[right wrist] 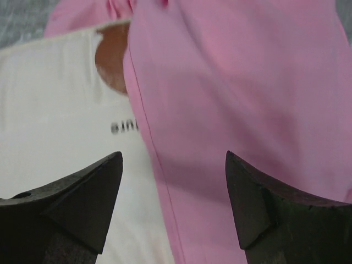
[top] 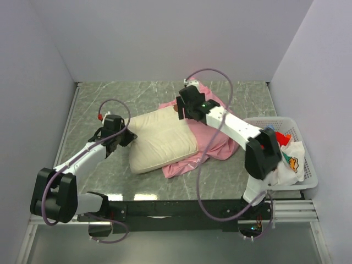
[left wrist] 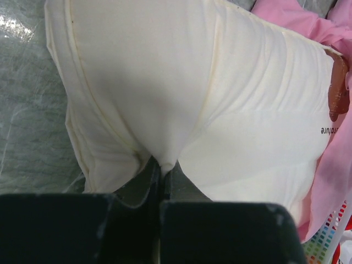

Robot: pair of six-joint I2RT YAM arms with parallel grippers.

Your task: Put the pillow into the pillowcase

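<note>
Grey marbled worktop (top: pixel 110 99): L hand (left wrist: pixel 164 164) pinched shut on pillow (left wrist: pixel 181 82) edge; R hand (right wrist: pixel 173 159) wide open, empty, over pillowcase (right wrist: pixel 236 82) edge.

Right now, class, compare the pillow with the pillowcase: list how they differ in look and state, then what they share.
Colour: the pillow is cream, the pillowcase pink. Shape: the pillow is plump, the pillowcase flat and rumpled. Grip: the left gripper pinches the pillow's edge; the right gripper stands open over the pillowcase, holding nothing. Shared: both are soft cloth, overlapping on the table.
</note>
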